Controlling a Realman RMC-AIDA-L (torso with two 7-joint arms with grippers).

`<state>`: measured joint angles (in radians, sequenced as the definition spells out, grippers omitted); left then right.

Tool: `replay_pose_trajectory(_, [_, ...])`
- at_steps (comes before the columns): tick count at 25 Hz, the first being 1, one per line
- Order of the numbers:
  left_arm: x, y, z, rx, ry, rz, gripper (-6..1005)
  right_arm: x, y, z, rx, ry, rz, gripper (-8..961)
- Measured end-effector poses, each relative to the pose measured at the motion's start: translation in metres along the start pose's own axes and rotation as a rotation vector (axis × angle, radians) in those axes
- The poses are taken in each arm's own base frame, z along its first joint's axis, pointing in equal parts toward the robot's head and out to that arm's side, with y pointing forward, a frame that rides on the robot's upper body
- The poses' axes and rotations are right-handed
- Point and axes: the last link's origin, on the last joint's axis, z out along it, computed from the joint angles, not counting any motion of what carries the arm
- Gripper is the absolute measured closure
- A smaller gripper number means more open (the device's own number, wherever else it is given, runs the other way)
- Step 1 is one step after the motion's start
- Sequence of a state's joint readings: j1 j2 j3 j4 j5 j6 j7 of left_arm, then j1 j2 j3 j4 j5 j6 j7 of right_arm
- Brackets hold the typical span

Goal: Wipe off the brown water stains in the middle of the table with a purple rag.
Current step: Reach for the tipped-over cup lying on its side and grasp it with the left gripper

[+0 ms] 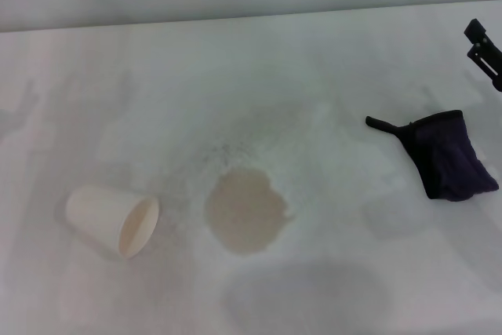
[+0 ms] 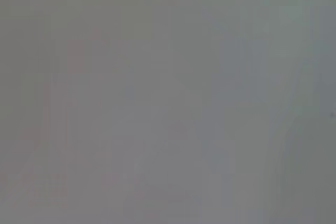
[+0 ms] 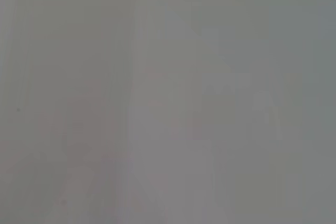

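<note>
Only a bit of the right end effector (image 1: 485, 51) pokes in at the far right edge of the head view, a black bracket-looking piece sitting up above and behind the cloth, not touching it. Can't tell if its fingers are spread or pressed together, too little of it is in frame. The left end effector isn't in any view at all.

Moving outward from there: the small dark purple soft rag with black edge trim (image 1: 449, 156) lies crumpled on the right side of the wide flat white surface (image 1: 259, 60), with its thin black strap tail sticking out toward the middle. Nothing is holding it.

Well apart from it, around the middle of the surface, is the pale tan, roughly round water stain with an uneven edge (image 1: 245, 210). Near that, on the left side, a white paper cup (image 1: 114, 220) lies tipped over on its side, open mouth facing the stain, not touching it. No writing or logo readable on the cup or rag.

Both wrist views are just a blank grey blur, so everything here comes from the head view.
</note>
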<state>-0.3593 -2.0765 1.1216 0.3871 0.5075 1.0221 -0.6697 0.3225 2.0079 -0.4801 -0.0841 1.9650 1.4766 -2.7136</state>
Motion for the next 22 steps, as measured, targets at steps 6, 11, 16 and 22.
replay_pose_trajectory(6, [-0.0019, 0.0014, -0.0036, -0.008, 0.005, -0.009, 123, 0.0003, 0.0001, 0.001, 0.0, 0.002, 0.0, 89])
replay_pose_trajectory(11, [-0.0019, 0.0033, -0.0034, -0.018, 0.009, -0.005, 124, -0.0002, -0.0014, 0.0015, 0.001, 0.003, -0.005, 89])
replay_pose_trajectory(16, [-0.0042, 0.0041, -0.0031, -0.016, 0.002, -0.012, 124, 0.0001, -0.0022, 0.0016, 0.003, 0.007, -0.007, 89])
replay_pose_trajectory(22, [-0.0083, 0.0094, -0.0044, -0.038, -0.011, -0.011, 123, 0.0004, -0.0024, 0.0016, 0.004, 0.009, -0.009, 90])
